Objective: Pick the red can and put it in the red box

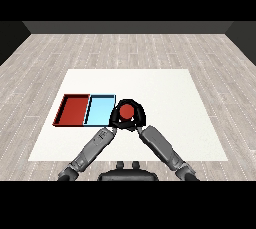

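Note:
The red can point(127, 111) is held upright above the white table just right of the light blue tray point(99, 109). Both hands meet around it: my left hand point(115, 117) curls against its left side and my right hand point(139, 116) curls round its right side and over the back. The can's red top shows between them. The red tray point(72, 109) lies at the far left, beside the blue tray, with nothing in it.
The white table point(170, 98) stretches wide to the right and behind the hands. The two trays lie side by side at the left. Grey plank floor surrounds the table.

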